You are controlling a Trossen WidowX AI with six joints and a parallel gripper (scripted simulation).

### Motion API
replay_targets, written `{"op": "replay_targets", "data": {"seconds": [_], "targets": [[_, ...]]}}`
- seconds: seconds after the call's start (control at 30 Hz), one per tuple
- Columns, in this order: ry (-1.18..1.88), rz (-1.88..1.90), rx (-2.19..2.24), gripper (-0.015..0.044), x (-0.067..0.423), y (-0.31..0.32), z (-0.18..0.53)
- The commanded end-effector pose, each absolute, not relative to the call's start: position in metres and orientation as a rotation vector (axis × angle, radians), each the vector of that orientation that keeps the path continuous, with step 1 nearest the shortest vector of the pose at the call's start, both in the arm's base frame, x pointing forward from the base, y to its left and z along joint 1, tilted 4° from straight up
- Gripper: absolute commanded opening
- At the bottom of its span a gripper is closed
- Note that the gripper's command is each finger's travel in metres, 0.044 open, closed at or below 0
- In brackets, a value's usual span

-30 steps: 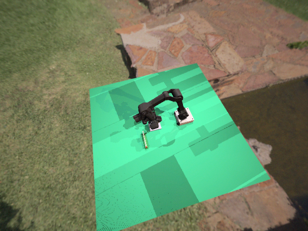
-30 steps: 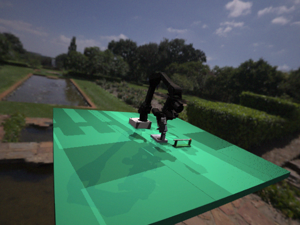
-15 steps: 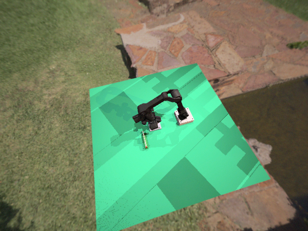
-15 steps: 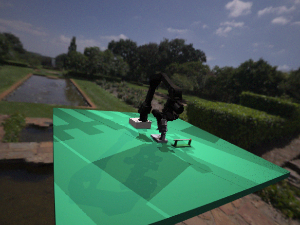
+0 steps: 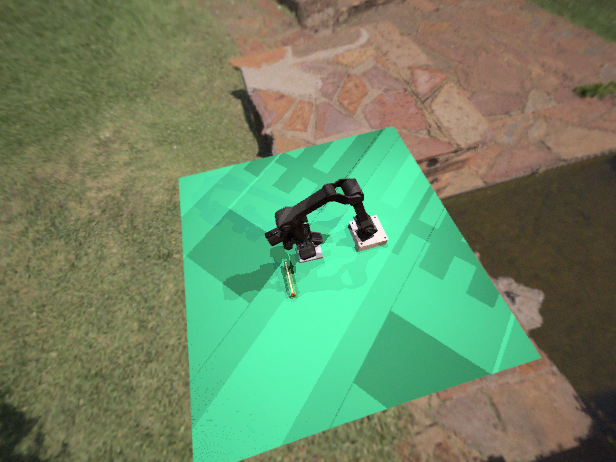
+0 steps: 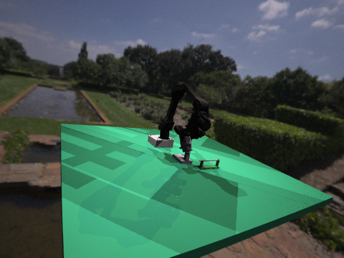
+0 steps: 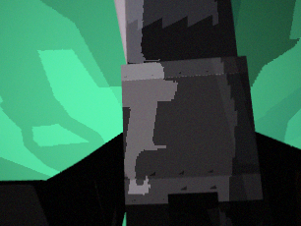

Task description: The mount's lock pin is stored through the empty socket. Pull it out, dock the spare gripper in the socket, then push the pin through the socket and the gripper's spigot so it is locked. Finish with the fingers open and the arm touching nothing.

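Note:
The spare gripper [image 5: 307,248] [image 6: 186,148] [image 7: 197,128], a dark grey block, stands upright in the socket of the light grey mount [image 5: 314,257] [image 6: 180,159]. My gripper [image 5: 303,242] [image 6: 185,140] [image 7: 180,135] points down over it. Its fingers flank the block's sides and stand slightly apart from it, open. In the wrist view the block fills the middle, and the socket below it is hidden. The lock pin [image 5: 289,280] [image 6: 209,161], a thin rod with a red end, lies out of the socket on a small dark rest just in front of the mount.
The arm's white base block [image 5: 372,240] [image 6: 160,141] stands behind the mount on the green table [image 5: 280,380] [image 6: 111,195]. Around the table are grass, stone paving and a pond.

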State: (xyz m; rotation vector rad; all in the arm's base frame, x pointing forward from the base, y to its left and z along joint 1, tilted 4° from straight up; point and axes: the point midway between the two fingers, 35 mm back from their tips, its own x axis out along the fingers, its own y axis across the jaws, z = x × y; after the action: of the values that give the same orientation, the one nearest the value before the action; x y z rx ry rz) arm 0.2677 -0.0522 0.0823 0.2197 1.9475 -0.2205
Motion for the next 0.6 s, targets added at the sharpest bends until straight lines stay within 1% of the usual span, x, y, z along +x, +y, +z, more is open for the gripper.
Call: {"op": "replay_targets", "data": {"seconds": [0.0,0.17,0.57], "targets": [[1.946,-0.221,0.220,0.0315,0.268,-0.052,0.082],[1.946,-0.221,0.220,0.0440,0.268,-0.052,0.082],[1.951,-0.219,0.217,0.0440,0.253,-0.048,0.101]]}}
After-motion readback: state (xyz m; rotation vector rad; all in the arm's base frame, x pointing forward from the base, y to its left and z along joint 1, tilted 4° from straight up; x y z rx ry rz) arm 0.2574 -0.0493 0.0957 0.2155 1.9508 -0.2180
